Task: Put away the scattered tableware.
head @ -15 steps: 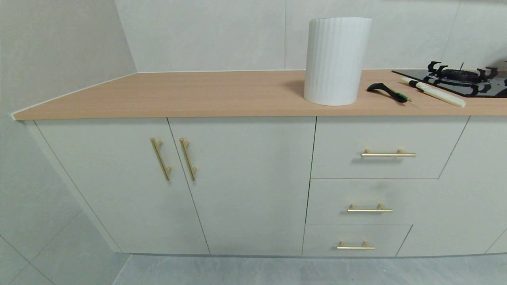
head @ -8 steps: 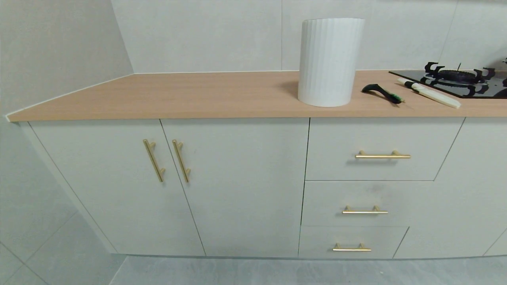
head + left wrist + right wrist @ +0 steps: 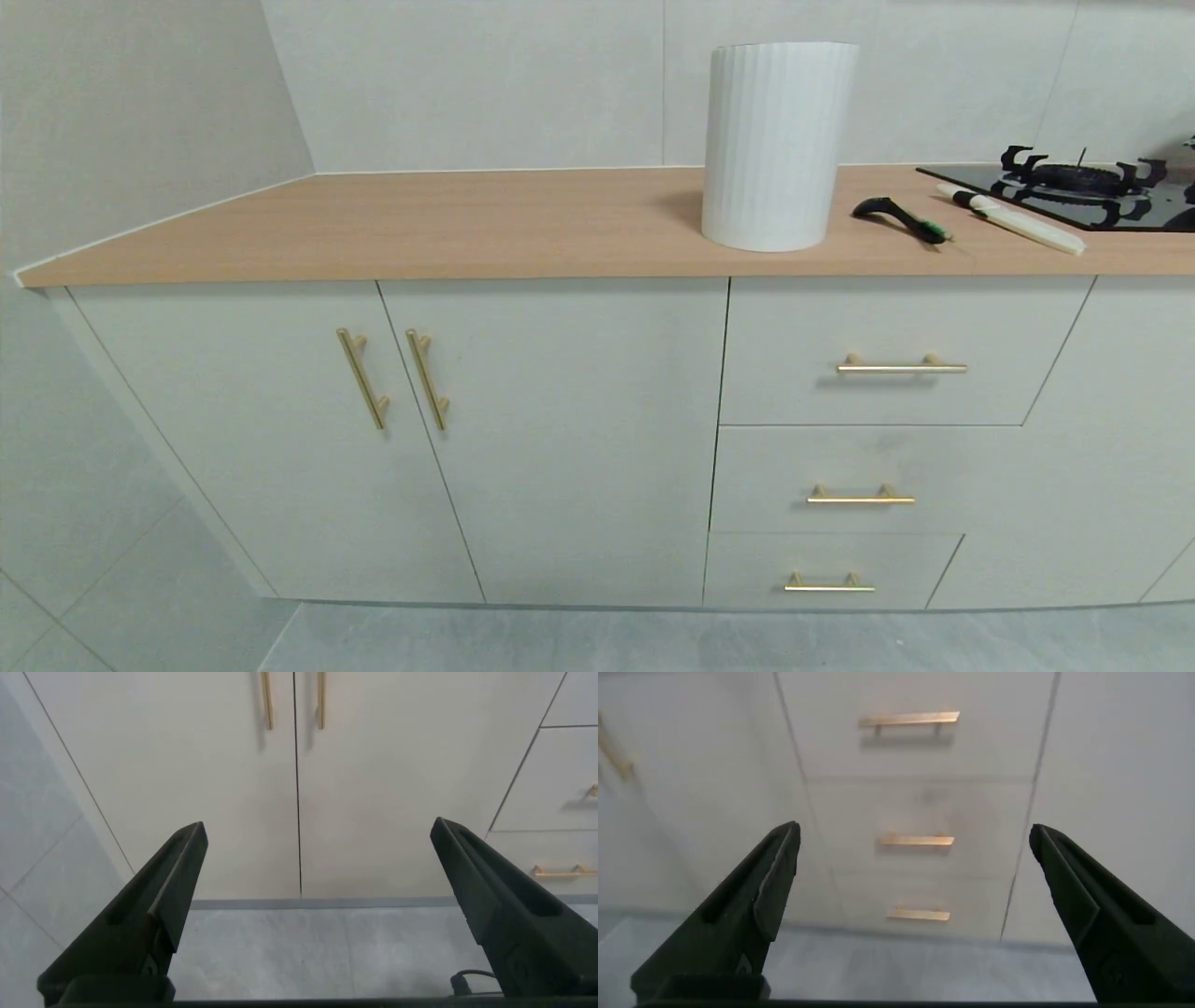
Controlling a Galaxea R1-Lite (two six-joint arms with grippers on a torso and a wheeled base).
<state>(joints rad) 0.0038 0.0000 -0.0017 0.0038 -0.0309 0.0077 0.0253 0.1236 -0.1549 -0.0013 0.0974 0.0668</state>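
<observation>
On counter (image 3: 448, 224): white canister (image 3: 778, 145) nr peeler (image 3: 898, 217), knife (image 3: 1011, 217).

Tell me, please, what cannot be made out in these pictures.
Holder contents: head view, hidden by its tall wall.
Stove: head view, cut off by the right edge.
Drawers contents: every view, behind shut fronts.
Black tool: head view, too small to identify.

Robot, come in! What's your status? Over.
Left gripper and right gripper open, empty. Black utensil and white knife on countertop, right of white canister. Drawers shut.
</observation>
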